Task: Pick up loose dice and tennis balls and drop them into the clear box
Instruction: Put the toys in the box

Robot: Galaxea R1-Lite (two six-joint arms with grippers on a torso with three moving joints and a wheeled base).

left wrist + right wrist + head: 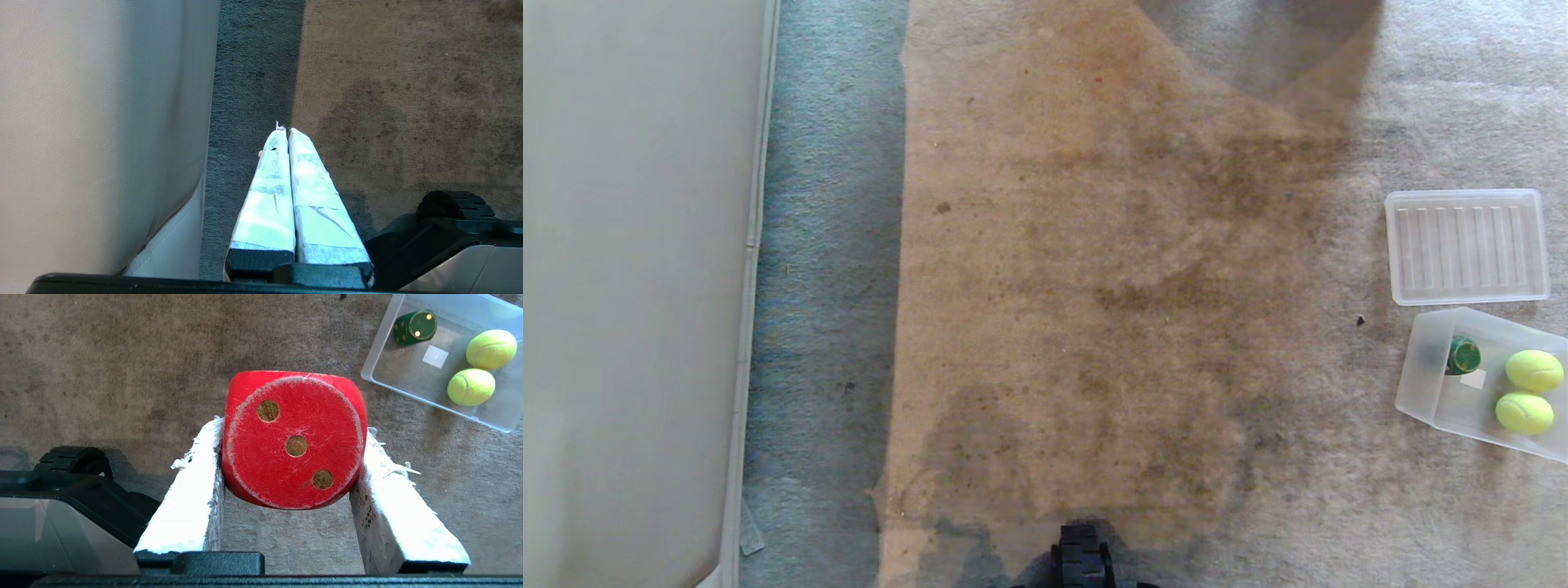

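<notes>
Red die (294, 441), three-pip face up, is pinched between the white-wrapped fingers (192, 490) of the right tool (292, 428) above the carpet (122, 375). Clear box (380, 369) at two o'clock holds green die (413, 327) and two tennis balls (470, 387). Left tool (286, 132) pressed together, empty, beside the sofa (102, 122).

**Box at your right edge, already part filled**

You see stained carpet (1094, 269) across most of the frame, with a pale panel (629, 286) down the left side. Far right, the clear box (1425, 384) holds a green die (1463, 355) and two tennis balls (1534, 370), side by side. The ribbed lid (1467, 245) lies flat just beyond the box. A black wheel (1081, 557) shows at the bottom edge.
</notes>
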